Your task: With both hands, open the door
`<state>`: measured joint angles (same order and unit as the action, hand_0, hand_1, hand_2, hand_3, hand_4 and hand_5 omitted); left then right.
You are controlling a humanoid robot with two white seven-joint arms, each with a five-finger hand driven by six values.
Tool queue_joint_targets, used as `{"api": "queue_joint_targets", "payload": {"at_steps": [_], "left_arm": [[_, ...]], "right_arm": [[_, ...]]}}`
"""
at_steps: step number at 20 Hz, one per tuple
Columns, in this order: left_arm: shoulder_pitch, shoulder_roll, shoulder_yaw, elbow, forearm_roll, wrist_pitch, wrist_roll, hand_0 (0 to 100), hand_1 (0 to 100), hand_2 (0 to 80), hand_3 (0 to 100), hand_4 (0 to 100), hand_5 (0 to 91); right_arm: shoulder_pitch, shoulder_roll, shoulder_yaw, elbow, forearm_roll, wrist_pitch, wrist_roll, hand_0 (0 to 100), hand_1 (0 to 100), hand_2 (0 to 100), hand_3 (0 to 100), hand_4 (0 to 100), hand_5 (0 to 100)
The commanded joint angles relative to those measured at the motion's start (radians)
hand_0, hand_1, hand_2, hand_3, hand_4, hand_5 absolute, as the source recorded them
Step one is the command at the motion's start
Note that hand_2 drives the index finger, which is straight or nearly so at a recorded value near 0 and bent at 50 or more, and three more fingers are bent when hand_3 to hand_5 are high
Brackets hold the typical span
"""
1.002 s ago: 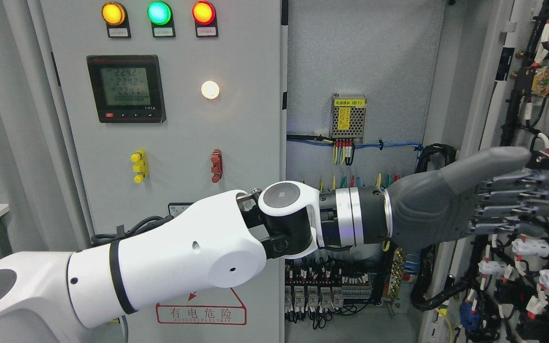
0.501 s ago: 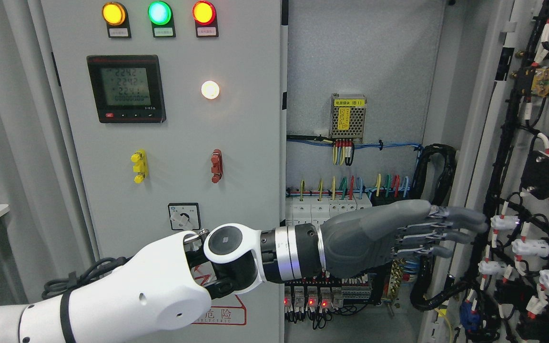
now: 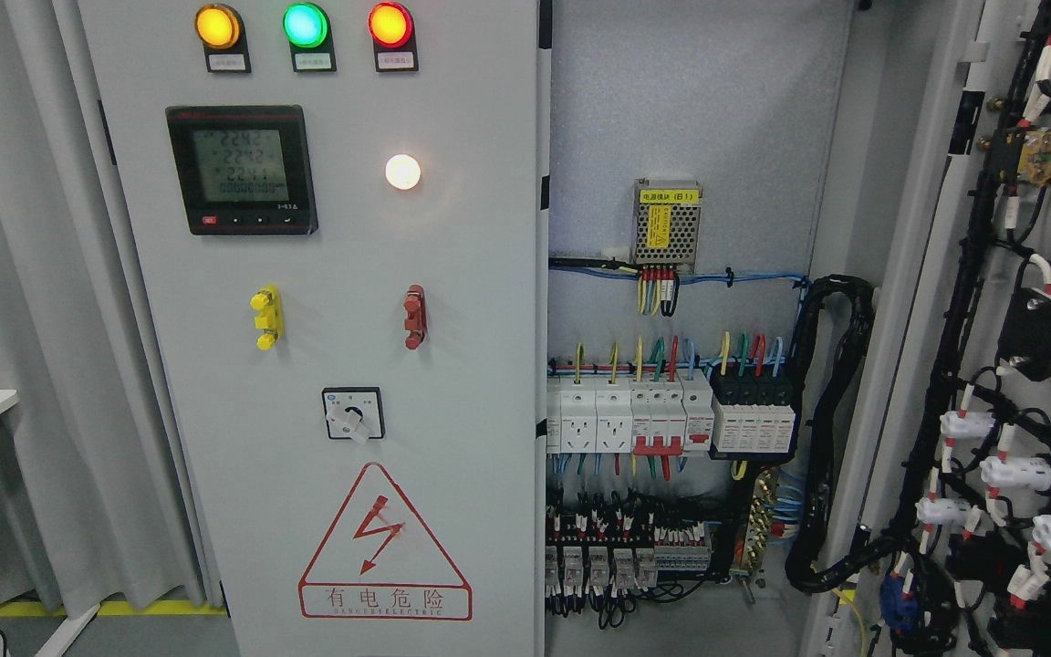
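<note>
Neither hand in view, state unknowable — right door (image 3: 991,365) stood swung open on wired breakers (image 3: 671,415), left door (image 3: 325,319) shut, its lamps (image 3: 305,25) lit.

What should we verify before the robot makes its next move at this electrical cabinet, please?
1. Right door swung open: ok.
2. Wiring compartment exposed: ok.
3. Left door open: not ok, it sits shut.
4. Robot hands in view: not ok, neither shows.
5. Indicator lamps lit, so the panel may be live: ok, all three glow.
6. Black cable bundle clear of the doorway: cannot tell.
</note>
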<state>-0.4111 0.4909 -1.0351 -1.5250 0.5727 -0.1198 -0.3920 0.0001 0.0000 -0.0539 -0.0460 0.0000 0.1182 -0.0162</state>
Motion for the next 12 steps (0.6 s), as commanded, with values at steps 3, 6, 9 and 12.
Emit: {"api": "queue_joint_targets", "payload": {"at_steps": [3, 6, 9, 12], "left_arm": [[0.448, -0.176, 0.326, 0.743, -0.136, -0.077, -0.001, 30, 0, 2.8, 3, 4, 0.0], [0.442, -0.412, 0.519, 1.27, -0.14, -0.073, 0.001, 30, 0, 2.8, 3, 4, 0.0], [0.382, -0.491, 0.668, 1.612, -0.143, -0.067, 0.004, 30, 0, 2.8, 3, 4, 0.0], [0.383, -0.491, 0.681, 1.625, -0.189, -0.049, 0.047, 30, 0, 2.8, 3, 4, 0.0]], "right_arm": [[-0.028, 0.0, 0.0, -0.034, -0.009, 0.0, -0.001, 22, 0, 0, 0, 0, 0], [-0.026, 0.0, 0.002, -0.069, -0.008, -0.002, -0.001, 22, 0, 0, 0, 0, 0], [-0.022, 0.0, 0.0, -0.132, -0.006, 0.0, -0.001, 22, 0, 0, 0, 0, 0], [-0.009, 0.0, 0.002, -0.195, -0.006, 0.0, -0.001, 22, 0, 0, 0, 0, 0]]}}
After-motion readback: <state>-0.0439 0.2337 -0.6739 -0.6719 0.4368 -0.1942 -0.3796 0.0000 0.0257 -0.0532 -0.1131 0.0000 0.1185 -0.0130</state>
